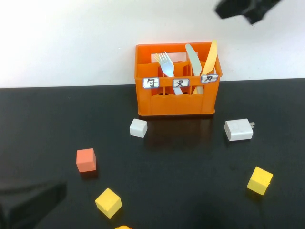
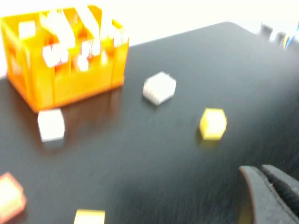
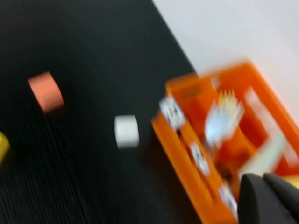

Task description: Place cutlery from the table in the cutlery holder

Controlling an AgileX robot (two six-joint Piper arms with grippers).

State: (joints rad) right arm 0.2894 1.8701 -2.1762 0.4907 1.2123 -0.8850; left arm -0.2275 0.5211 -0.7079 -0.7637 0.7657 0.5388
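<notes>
The orange cutlery holder [image 1: 175, 104] stands at the back middle of the black table [image 1: 190, 167]. A pale light-blue fork [image 1: 165, 64] stands in its middle compartment, tines up. A pale green knife [image 1: 193, 58] and a yellow knife [image 1: 209, 58] lean in its right compartment. My right gripper [image 1: 248, 9] hangs high above and to the right of the holder; in the right wrist view its fingers [image 3: 254, 196] sit together, empty, over the holder's knife end. My left gripper [image 1: 28, 198] is high over the table's front left, fingers [image 2: 257, 196] together and empty.
A white cube [image 1: 138, 128] lies in front of the holder, a white plug block [image 1: 238, 130] to its right. An orange cube [image 1: 86, 160] and a yellow cube [image 1: 108, 202] lie front left. Another yellow cube [image 1: 259, 180] lies front right.
</notes>
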